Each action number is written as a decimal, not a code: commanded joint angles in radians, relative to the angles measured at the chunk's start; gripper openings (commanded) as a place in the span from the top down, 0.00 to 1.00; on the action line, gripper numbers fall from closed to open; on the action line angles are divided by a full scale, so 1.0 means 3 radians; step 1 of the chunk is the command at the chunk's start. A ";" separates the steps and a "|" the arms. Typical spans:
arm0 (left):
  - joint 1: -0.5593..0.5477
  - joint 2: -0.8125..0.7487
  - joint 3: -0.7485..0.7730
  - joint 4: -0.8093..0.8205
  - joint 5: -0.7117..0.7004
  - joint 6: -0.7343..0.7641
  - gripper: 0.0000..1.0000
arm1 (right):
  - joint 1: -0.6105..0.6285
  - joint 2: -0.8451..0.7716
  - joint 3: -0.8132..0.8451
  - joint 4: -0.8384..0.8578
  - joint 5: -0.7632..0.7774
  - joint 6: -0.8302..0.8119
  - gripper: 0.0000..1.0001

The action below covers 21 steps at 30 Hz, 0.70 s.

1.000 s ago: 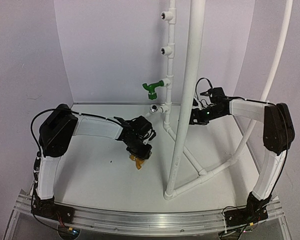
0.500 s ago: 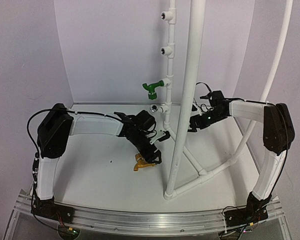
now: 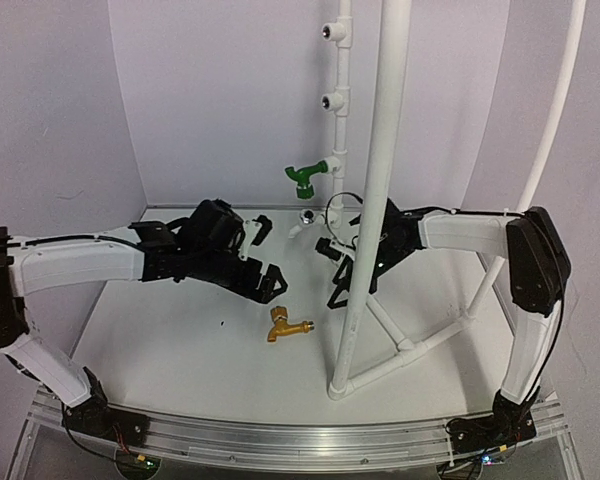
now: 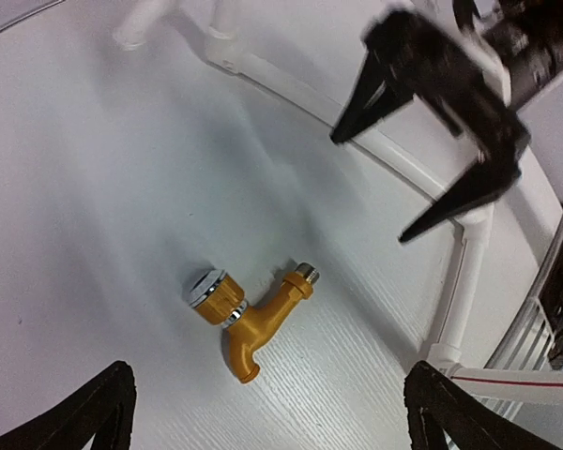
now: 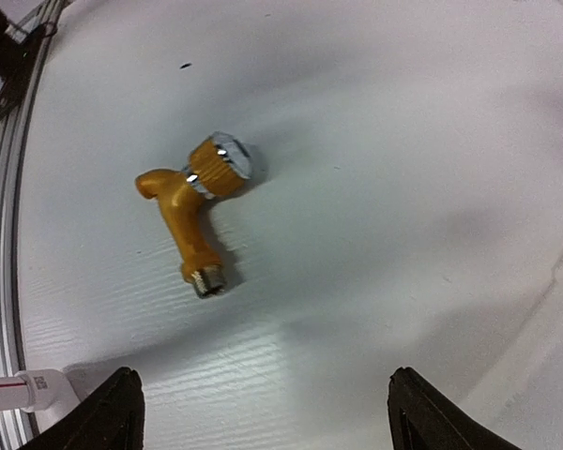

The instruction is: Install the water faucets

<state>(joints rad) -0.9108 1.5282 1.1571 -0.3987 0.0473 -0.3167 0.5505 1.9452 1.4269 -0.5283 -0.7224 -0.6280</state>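
Brass faucet (image 3: 287, 326) lies loose on the white table (image 3: 180, 340), between two empty grippers with jaws wide apart.
Left gripper (image 4: 267, 384) and right gripper (image 5: 263, 394) both hover near it. They could collide, or a pinch could skid the faucet away. Green faucet (image 3: 303, 178) seems already mounted.

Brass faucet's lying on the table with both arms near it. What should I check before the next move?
1. Brass faucet lies free on the table, in neither gripper: ok.
2. Left gripper open and empty: ok.
3. Right gripper open and empty: ok.
4. Only one arm lined up on the faucet: not ok, both point at it.
5. Green faucet sits on the pipe riser: ok; tightness cannot tell.
6. Tee fitting below it has an open port: ok.
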 commanded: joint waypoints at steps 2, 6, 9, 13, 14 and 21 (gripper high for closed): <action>0.0017 -0.0588 -0.0331 0.0072 -0.0790 -0.1057 0.00 | 0.0303 0.0214 0.0188 -0.0106 0.0144 -0.0506 0.19; 0.0017 -0.0849 -0.0476 -0.0046 -0.1182 -0.1561 0.00 | 0.0499 0.0404 0.0311 -0.0100 0.0258 -0.0685 0.23; 0.0019 -0.0943 -0.0513 -0.0138 -0.1297 -0.1623 0.00 | 0.0618 0.0510 0.0381 -0.0086 0.0383 -0.0814 0.24; 0.0019 -0.0943 -0.0459 -0.0351 -0.1426 -0.1683 0.00 | 0.0748 0.0628 0.0438 -0.0040 0.0567 -0.0952 0.31; 0.0019 -0.0932 -0.0449 -0.0389 -0.1435 -0.1695 0.00 | 0.0778 0.0649 0.0448 -0.0033 0.0603 -0.1000 0.32; 0.0023 -0.0915 -0.0437 -0.0484 -0.1513 -0.1875 0.00 | 0.0878 0.0828 0.0535 -0.0017 0.0799 -0.1196 0.45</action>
<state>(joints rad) -0.9085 1.2655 1.0081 -0.5085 -0.3536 -0.8229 0.8043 2.1596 1.5432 -0.5387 -0.5351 -0.9339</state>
